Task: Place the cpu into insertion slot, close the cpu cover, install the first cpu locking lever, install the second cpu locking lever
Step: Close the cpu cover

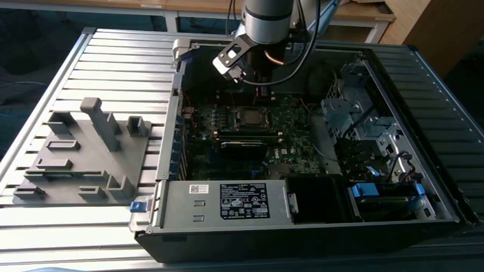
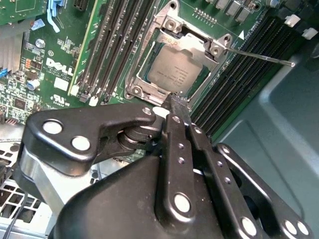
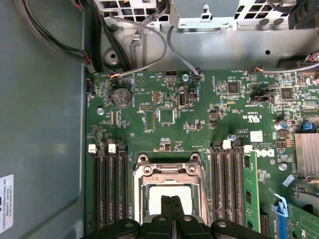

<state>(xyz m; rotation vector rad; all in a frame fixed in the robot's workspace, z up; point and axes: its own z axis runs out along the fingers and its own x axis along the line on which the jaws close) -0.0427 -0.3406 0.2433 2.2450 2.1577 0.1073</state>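
The cpu (image 2: 175, 73) lies flat in the insertion slot, its dull silver face showing through the cut-out of the cpu cover (image 2: 212, 46), which lies down over it. In both wrist views my gripper (image 2: 175, 100) is shut with nothing between its fingers, the tips at the socket's edge just over the cover (image 3: 167, 172) and the cpu (image 3: 157, 196). One thin wire locking lever (image 2: 259, 56) sticks out from a socket corner across the memory slots. In the exterior view the arm (image 1: 253, 39) hangs over the motherboard, above the socket (image 1: 248, 117).
Long black memory slots (image 3: 107, 189) flank the socket on both sides. The open case holds a power supply (image 1: 226, 201), a drive cage (image 1: 355, 113) and loose cables (image 3: 149, 45). A grey fixture (image 1: 83, 153) stands outside on the exterior view's left.
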